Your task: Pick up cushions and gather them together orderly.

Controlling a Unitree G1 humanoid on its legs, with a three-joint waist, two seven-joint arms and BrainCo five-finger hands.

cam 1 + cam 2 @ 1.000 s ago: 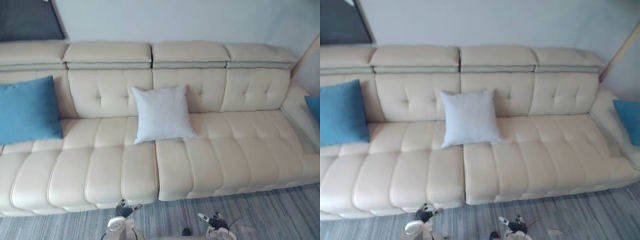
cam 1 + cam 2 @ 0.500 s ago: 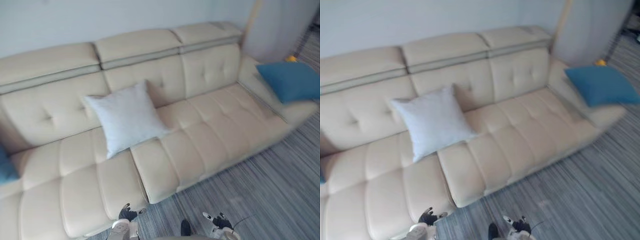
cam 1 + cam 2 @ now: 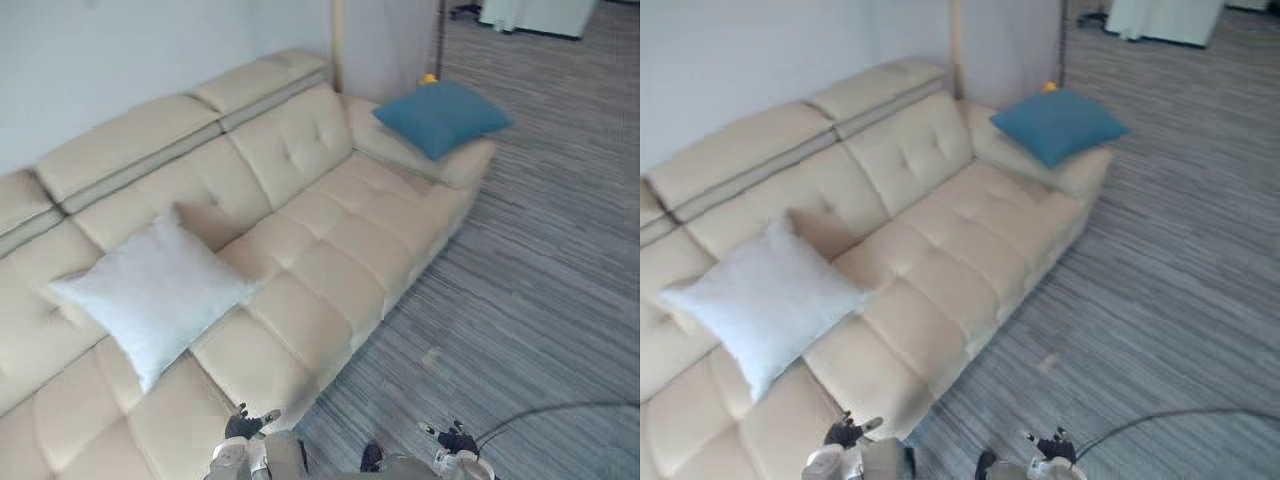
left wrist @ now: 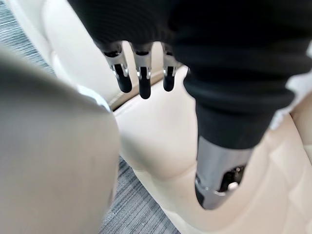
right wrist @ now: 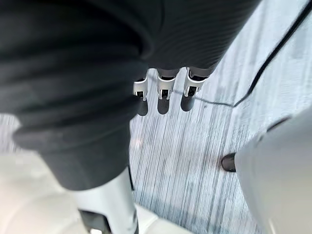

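Locating step. Left hand (image 4: 145, 78), right hand (image 5: 165, 95) slack, empty. Next, likely: approach blue cushion (image 3: 440, 115) at one o'clock, bring beside white cushion (image 3: 150, 290).

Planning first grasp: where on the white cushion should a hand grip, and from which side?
Probably a side edge near its top, coming from the seat's front. The white cushion stands on its lower edge, tilted back against the sofa backrest, so its sides are exposed and its back is not. The left hand is nearer.
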